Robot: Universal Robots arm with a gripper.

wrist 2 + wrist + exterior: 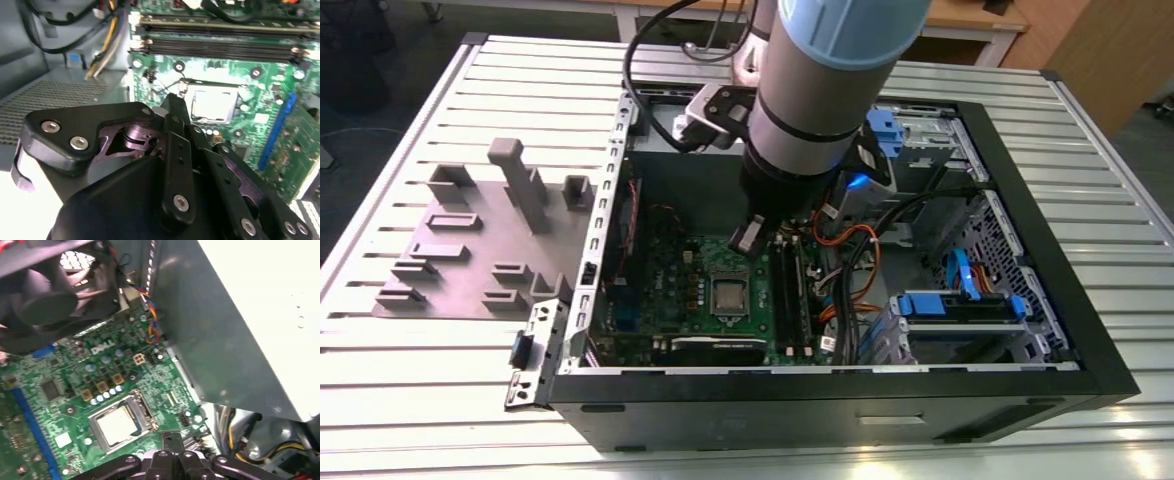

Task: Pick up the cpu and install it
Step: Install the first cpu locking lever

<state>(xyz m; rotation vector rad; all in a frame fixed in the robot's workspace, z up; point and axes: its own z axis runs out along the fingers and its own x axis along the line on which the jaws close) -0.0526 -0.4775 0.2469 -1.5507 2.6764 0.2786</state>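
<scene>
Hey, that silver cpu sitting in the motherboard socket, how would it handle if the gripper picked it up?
The cpu looks flat and thin, so probably stiff and light. Its smooth metal top may be slippery. Lying low inside the socket frame, its edges likely offer little grip.

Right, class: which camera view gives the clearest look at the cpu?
The first wrist view: the cpu lies whole and unblocked, its silver top ringed by the socket frame. The second wrist view shows the cpu at a slant, just beyond the gripper. The exterior view shows the cpu small on the motherboard, near the arm.
</scene>
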